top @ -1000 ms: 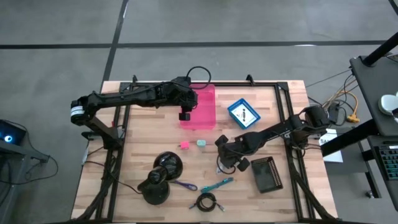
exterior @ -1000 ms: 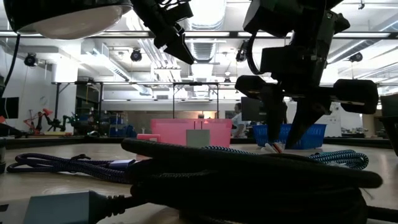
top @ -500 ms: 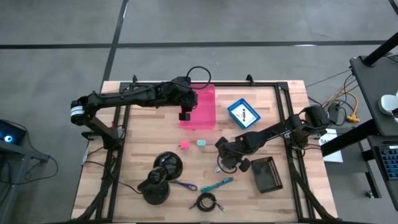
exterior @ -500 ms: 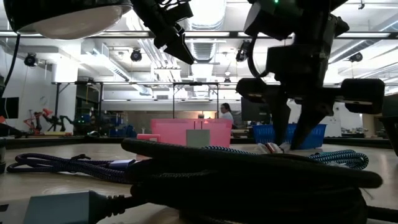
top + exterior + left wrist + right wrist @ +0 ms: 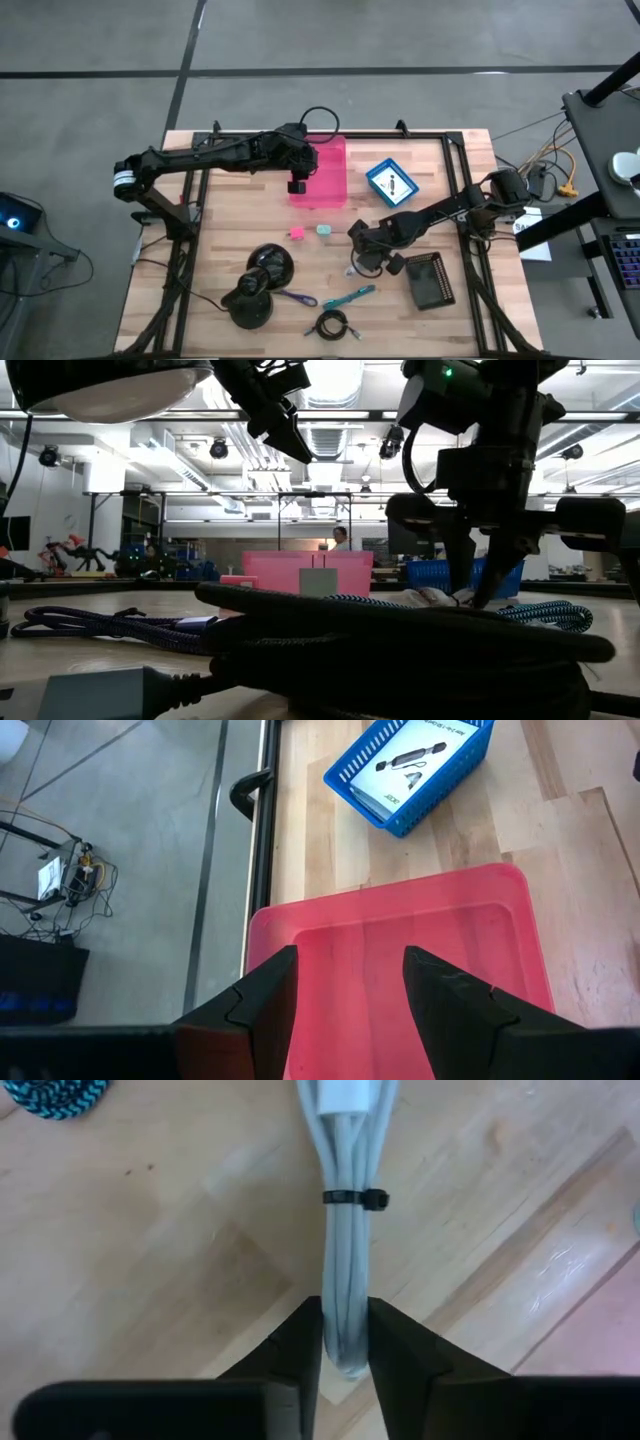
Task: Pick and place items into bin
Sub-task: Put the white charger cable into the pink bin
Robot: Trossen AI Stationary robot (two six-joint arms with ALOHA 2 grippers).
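Observation:
My right gripper [image 5: 362, 262] points down at the table's middle right, shut on a pale grey tied cable bundle [image 5: 345, 1230]. My left gripper [image 5: 298, 186] hangs open above the pink bin [image 5: 325, 172], whose floor shows between its fingers [image 5: 345, 965]. On the wood lie the pink cube [image 5: 297, 233], pale teal cube [image 5: 324, 230], purple braided cable, teal braided cable and black coiled cable [image 5: 333, 323]. The green stick is out of view. My right gripper pinches the cable bundle near its looped end [image 5: 345, 1295], just below the black tie [image 5: 352, 1198], between its two fingers [image 5: 298, 1342]. The fingers come from above, pointing down, one on each side of the bundle. The bundle lies flat on the table.
A large black object with two round parts [image 5: 258, 285] stands at the near left. A blue basket [image 5: 392, 182] sits right of the bin, and a black tray [image 5: 430, 278] lies right of my right gripper. The teal braided cable [image 5: 40, 1098] lies close by.
My right gripper has sunk a little toward the table and its fingers have drawn together around the cable bundle. The left arm has kept still over the bin.

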